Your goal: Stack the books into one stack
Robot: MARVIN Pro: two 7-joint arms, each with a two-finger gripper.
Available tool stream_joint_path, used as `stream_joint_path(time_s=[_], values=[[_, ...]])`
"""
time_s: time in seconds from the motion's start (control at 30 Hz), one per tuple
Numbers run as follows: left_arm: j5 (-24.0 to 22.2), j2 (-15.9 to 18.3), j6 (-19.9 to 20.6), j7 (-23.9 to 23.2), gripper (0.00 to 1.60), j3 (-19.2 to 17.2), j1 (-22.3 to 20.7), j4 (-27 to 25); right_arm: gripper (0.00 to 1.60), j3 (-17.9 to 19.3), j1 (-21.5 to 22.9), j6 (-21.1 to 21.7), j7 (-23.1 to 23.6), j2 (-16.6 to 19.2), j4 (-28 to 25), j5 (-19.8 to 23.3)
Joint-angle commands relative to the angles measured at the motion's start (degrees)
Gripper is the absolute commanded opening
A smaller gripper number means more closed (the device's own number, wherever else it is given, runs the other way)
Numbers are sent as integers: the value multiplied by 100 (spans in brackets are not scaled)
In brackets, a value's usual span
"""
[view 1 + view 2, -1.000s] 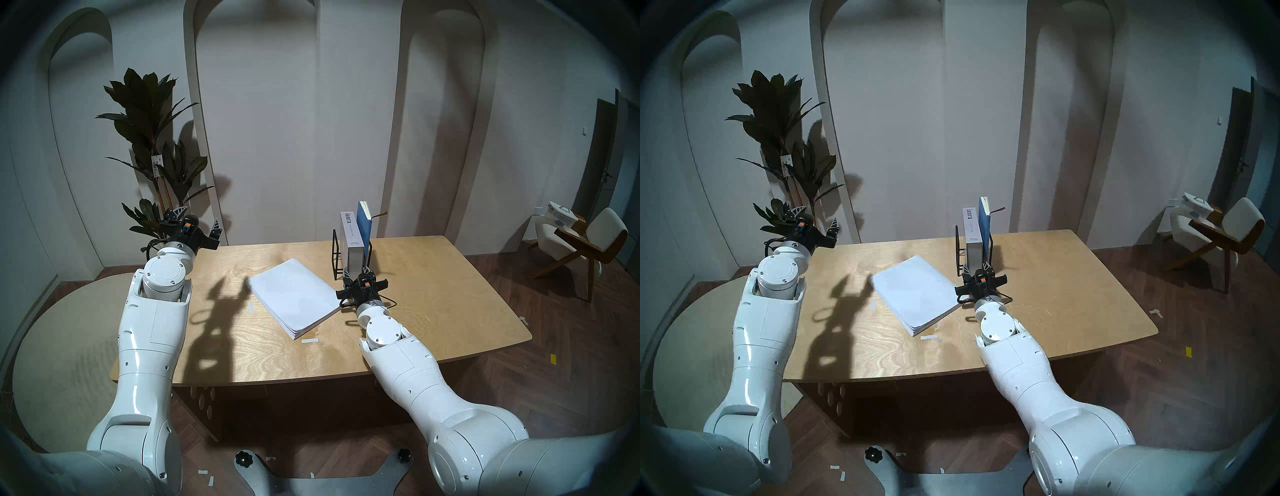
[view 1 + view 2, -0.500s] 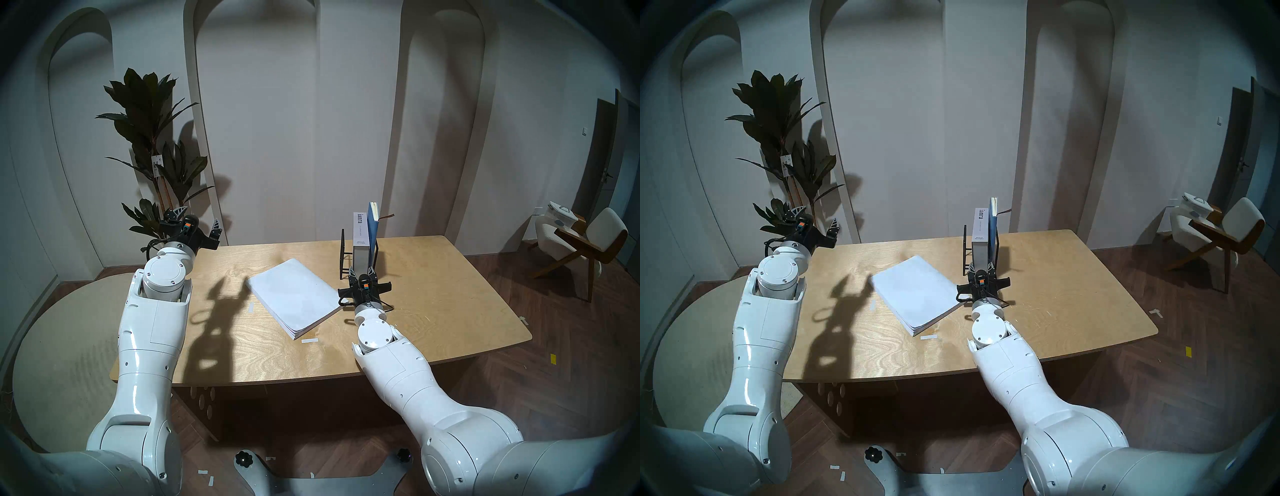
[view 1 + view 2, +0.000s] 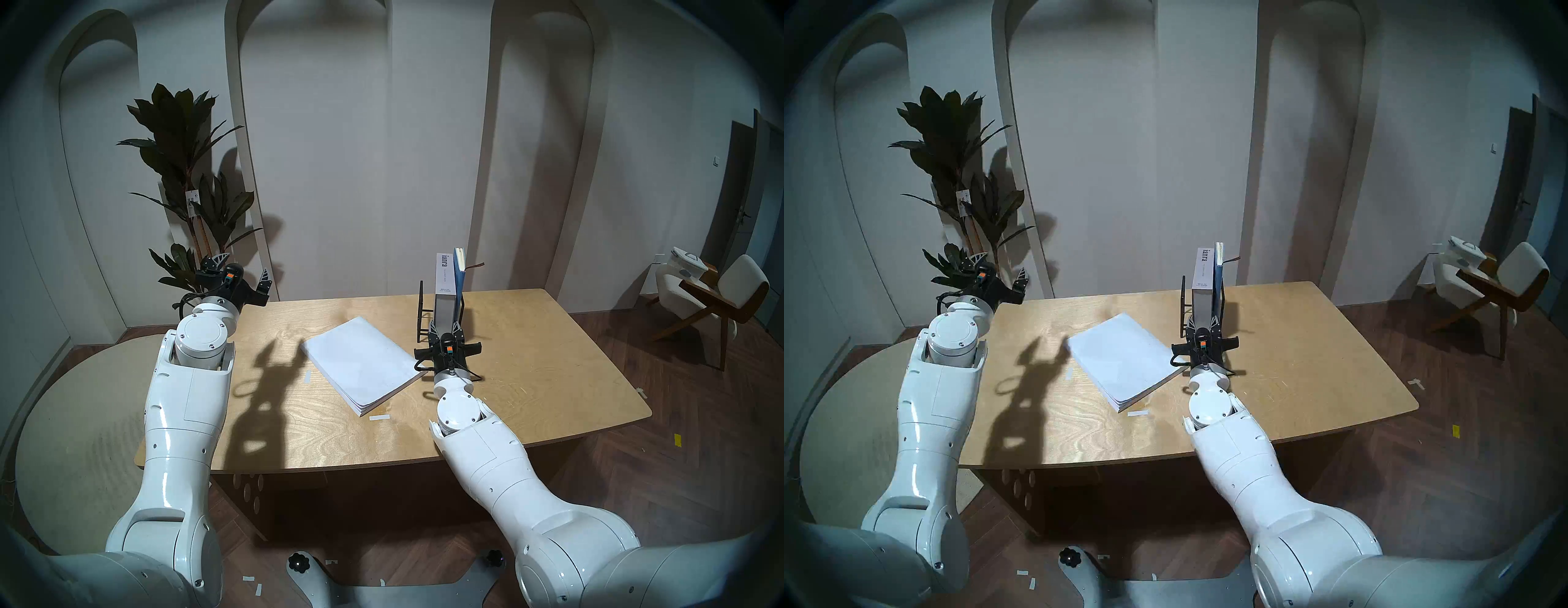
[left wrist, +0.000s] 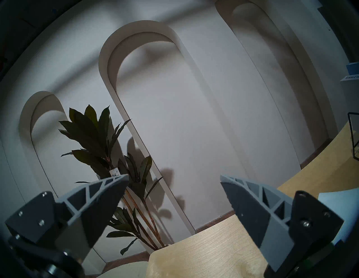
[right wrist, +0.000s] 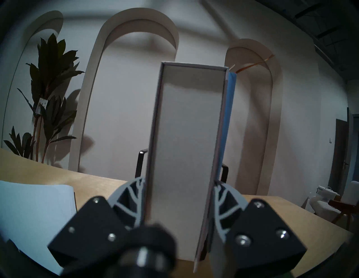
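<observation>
Right gripper (image 5: 177, 209) is clamping the thick "ianra" book (image 5: 186, 135) by its lower edge, upright in the rack (image 3: 424, 314) beside the blue book (image 3: 459, 271). Looks stiff and heavy, so it's probably going to pivot. Left gripper (image 4: 174, 180) is hanging with jaws wide apart. White softcover (image 3: 360, 363) is lying flat on the bench (image 3: 551, 361).

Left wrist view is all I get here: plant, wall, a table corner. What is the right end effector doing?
Observer: The right end effector is shut on the thick white-grey book, which stands in the black wire rack.
Operator: Anything lying flat yet?
Observer: The large white softcover lies flat on the table, left of the rack, nothing on it.
Operator: The blue book?
Observer: The blue book stands upright in the rack, against the thick book's right side.
</observation>
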Motion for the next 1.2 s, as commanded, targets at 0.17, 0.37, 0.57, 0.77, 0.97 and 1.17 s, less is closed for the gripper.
stream_joint_path(time_s=[0.17,0.37,0.57,0.77,0.97,1.17], values=[[-19,14,-29,-2,160,7,-117,-129,0,-164,-247,-345,-237,10,-974,-266],[-22,17,-29,1,160,10,-116,-129,0,-267,-410,-333,-241,54,-1384,-364],[-25,19,-29,3,160,13,-116,-129,0,-379,-593,-334,-275,121,-1830,-498],[-27,22,-29,7,160,16,-116,-127,0,-502,-735,-408,-303,201,-2203,-625],[-29,24,-30,13,160,19,-116,-123,0,-739,-848,-426,-109,418,-2549,-823],[-30,26,-30,19,160,23,-116,-118,0,-969,-1034,-318,202,677,-2968,-1029]])
